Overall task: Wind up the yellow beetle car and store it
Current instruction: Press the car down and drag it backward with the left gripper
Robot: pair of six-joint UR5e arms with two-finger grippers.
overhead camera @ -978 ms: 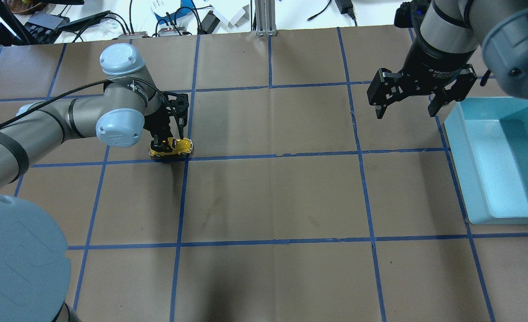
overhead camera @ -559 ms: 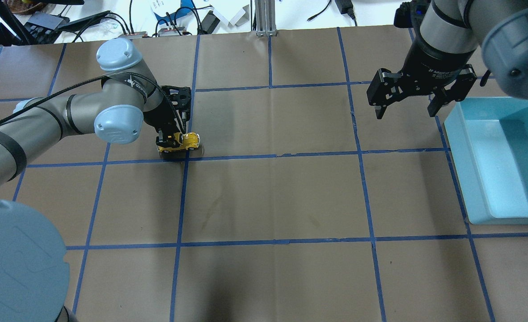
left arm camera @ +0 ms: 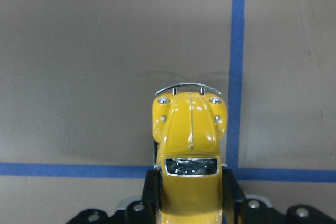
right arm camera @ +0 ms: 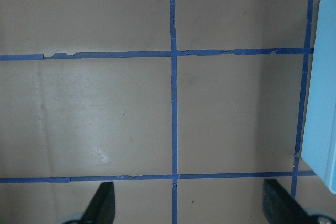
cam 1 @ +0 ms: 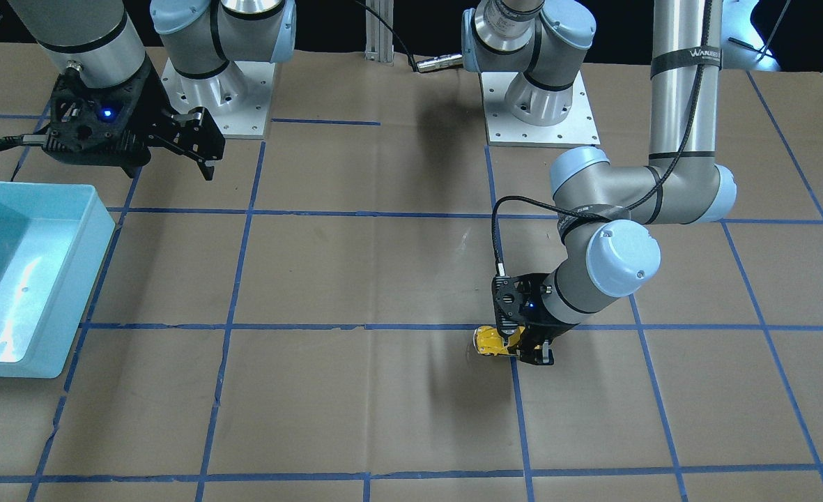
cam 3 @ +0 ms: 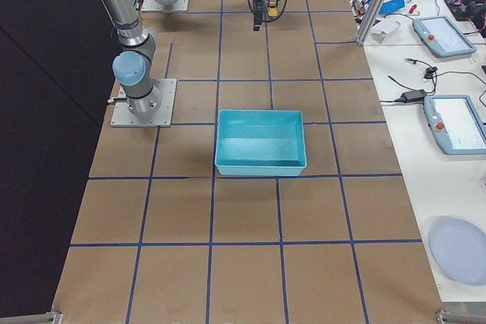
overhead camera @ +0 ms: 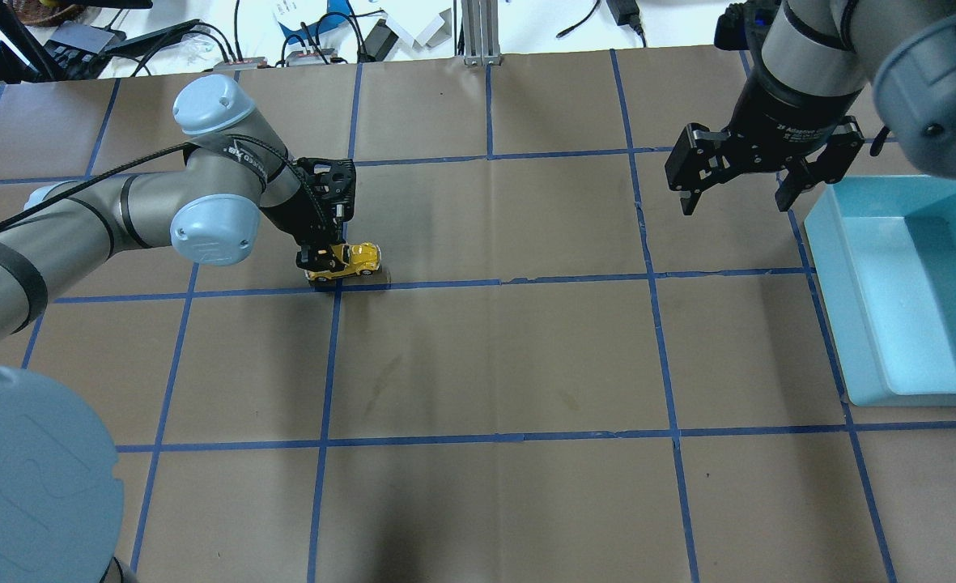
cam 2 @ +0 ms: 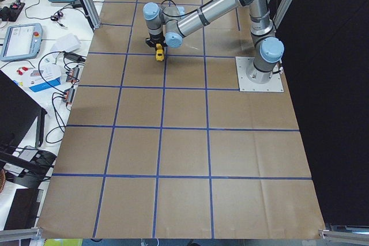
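The yellow beetle car (overhead camera: 358, 259) is low over the brown paper, right beside a crossing of blue tape lines, nose toward the view's right. My left gripper (overhead camera: 324, 264) is shut on its rear half. In the left wrist view the car (left arm camera: 190, 129) points away from the camera, with a black finger (left arm camera: 152, 195) pressed against each flank. The front-facing view shows the car (cam 1: 488, 341) sticking out of the left gripper (cam 1: 522, 346). I cannot tell whether its wheels touch the paper. My right gripper (overhead camera: 735, 202) hangs open and holds nothing, far off near the tray's back corner.
A light blue tray (overhead camera: 830, 267) stands well inside the table's edges, also seen as the tray (cam 1: 90, 230) and the tray (cam 3: 262, 165). Blue tape lines divide the brown paper into squares. Cables and devices lie beyond the far edge.
My left gripper has carried the car toward the right along the tape line, by roughly half a car's length. The right arm has stayed still.
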